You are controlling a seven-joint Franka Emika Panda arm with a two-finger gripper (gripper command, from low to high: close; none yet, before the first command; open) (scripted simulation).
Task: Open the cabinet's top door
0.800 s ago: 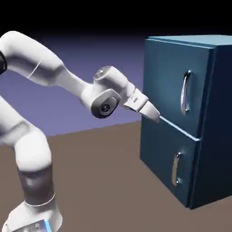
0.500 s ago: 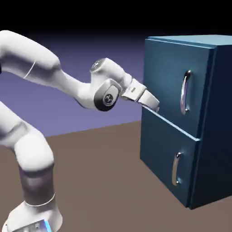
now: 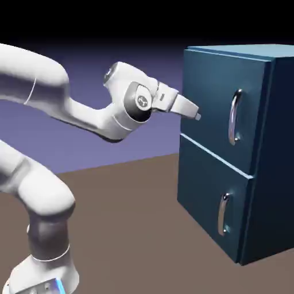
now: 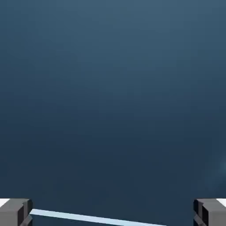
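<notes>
The cabinet (image 3: pixel 275 172) is a tall dark teal-blue box at the exterior view's right. Its top door (image 3: pixel 209 97) carries a long vertical silver handle (image 3: pixel 233 118). My gripper (image 3: pixel 196 115) points at the top door's left part, at about the handle's mid height and well to the left of the handle. Whether its tips touch the panel I cannot tell. In the hand view the top door (image 4: pixel 113 97) fills the picture, and my gripper (image 4: pixel 113 213) is open, its fingertips (image 4: pixel 15 212) standing wide apart with nothing between them.
The shorter bottom door (image 3: pixel 207 201) with its small handle (image 3: pixel 223 213) sits below. The seam between the doors shows as a pale blue line (image 4: pixel 88 216) low in the hand view. The brown floor (image 3: pixel 132 229) stretches to the left of the cabinet.
My gripper has risen from the seam between the two doors to the top door's middle height, and the wrist has lifted and turned with it. The cabinet has not moved.
</notes>
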